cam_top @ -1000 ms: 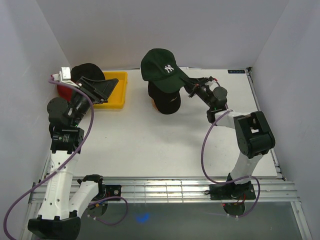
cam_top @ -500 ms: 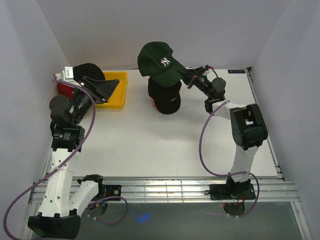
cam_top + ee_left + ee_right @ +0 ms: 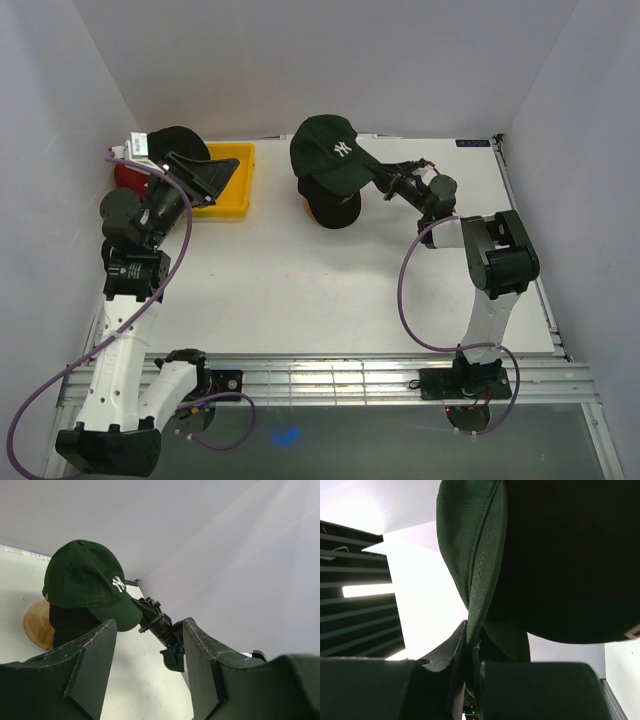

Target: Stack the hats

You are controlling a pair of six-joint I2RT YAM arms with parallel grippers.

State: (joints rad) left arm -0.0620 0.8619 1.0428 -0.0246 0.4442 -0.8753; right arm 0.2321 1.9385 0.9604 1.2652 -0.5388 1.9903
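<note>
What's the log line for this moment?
right hand: shut on green cap brim | green cap: over black cap on wooden stand, contact unclear | left hand: open, by yellow tray

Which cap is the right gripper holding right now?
The dark green cap, pinched by its brim in the right gripper, above the black cap on the stand. A second black cap sits far left.

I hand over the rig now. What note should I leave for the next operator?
Left gripper: open, empty, near the yellow tray.
Right gripper: shut on the brim of the dark green cap.
That cap is tilted over the black cap on the wooden stand; not released.
A second black cap and a red cap wait beside the tray.
To do: release, then stack those two.
</note>
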